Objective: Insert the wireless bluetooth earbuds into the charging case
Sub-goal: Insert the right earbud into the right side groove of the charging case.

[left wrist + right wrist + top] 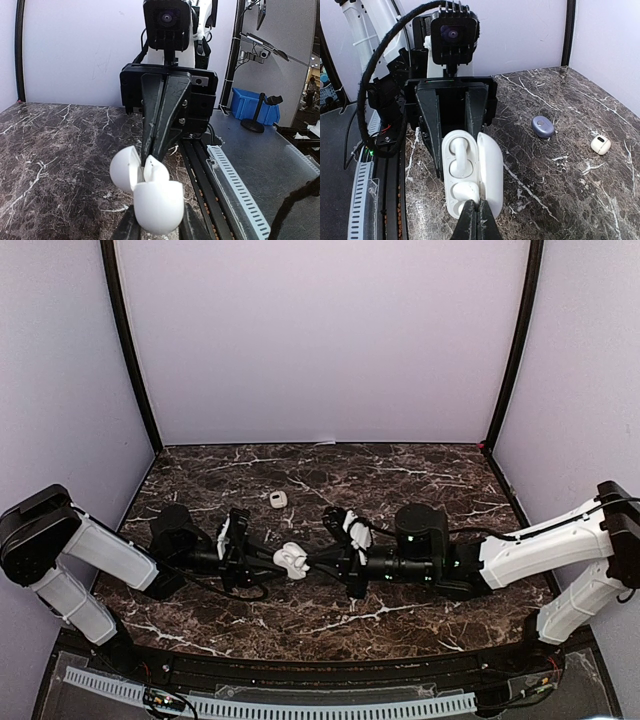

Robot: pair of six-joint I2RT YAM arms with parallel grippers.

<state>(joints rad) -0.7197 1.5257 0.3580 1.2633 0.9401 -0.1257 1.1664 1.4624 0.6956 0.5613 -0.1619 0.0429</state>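
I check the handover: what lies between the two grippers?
The open white charging case, in the top view: held by the left gripper, while the shut right gripper points into it.

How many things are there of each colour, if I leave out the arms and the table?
White: 4, the open case, two earbuds in it, one small loose piece
Blue-grey: 1, a loose oval piece
Total: 5

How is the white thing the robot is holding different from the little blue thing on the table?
The white case is white; the blue oval is bluish grey. The white case is held up off the table by the left gripper; the blue oval lies on the table, untouched. The white case stands open with an earbud seated inside; the blue oval shows no opening. Both are smooth and rounded.
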